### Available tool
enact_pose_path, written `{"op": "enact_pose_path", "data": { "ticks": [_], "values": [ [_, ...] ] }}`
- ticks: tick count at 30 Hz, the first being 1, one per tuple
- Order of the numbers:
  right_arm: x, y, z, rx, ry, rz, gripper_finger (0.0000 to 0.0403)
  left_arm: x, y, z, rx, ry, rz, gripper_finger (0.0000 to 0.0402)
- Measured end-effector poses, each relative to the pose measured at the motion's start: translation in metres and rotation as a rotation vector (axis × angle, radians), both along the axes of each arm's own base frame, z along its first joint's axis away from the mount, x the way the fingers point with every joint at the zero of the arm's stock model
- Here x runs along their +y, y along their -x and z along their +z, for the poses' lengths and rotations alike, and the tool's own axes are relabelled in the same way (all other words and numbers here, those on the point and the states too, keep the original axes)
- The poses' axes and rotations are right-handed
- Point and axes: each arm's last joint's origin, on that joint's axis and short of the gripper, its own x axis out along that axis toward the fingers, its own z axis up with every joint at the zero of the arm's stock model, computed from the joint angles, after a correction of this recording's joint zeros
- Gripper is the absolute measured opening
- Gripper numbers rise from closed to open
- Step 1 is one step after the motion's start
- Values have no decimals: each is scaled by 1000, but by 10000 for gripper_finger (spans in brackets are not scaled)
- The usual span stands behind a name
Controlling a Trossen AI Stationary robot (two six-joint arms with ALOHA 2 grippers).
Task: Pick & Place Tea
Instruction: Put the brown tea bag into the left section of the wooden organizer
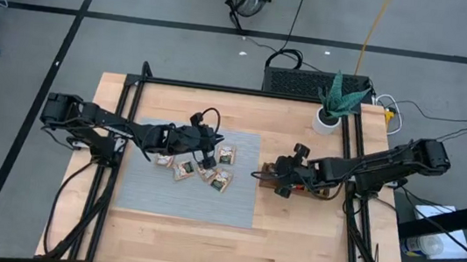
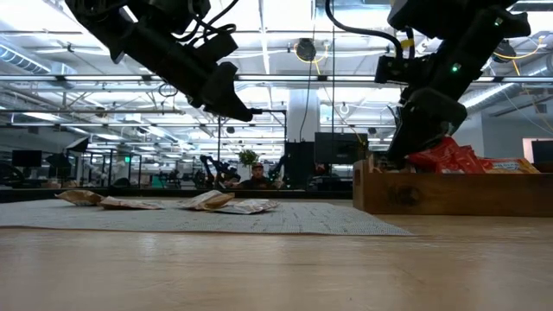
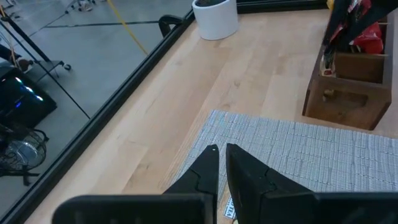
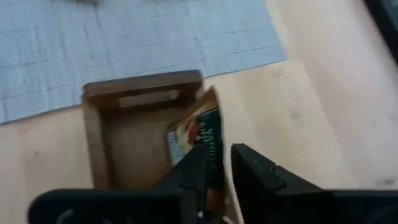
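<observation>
The grey mat (image 1: 189,172) fills the centre-left of the high view, with five tea sachets (image 1: 203,170) left on it. Right of it, the wooden tray (image 1: 296,187) already holds red packets. Over it, the right gripper (image 4: 214,163) pinches one sachet (image 4: 198,138). The left gripper (image 3: 222,163) hangs above the pile, fingers nearly together, empty.
</observation>
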Motion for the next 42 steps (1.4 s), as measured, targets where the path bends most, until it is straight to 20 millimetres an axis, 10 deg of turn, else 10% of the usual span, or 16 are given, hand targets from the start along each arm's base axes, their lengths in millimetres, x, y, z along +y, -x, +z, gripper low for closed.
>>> {"op": "enact_pose_path", "data": {
  "ticks": [18,30,42],
  "values": [
    [0,-19,49,-376,226,184,137,3,6,-9,90,42,33,38],
    [-12,-13,33,-323,265,177,135,-12,76,-48,711,623,420,208],
    [-29,-2,5,-383,308,132,135,-54,94,-48,944,478,227,250]
  ]
}}
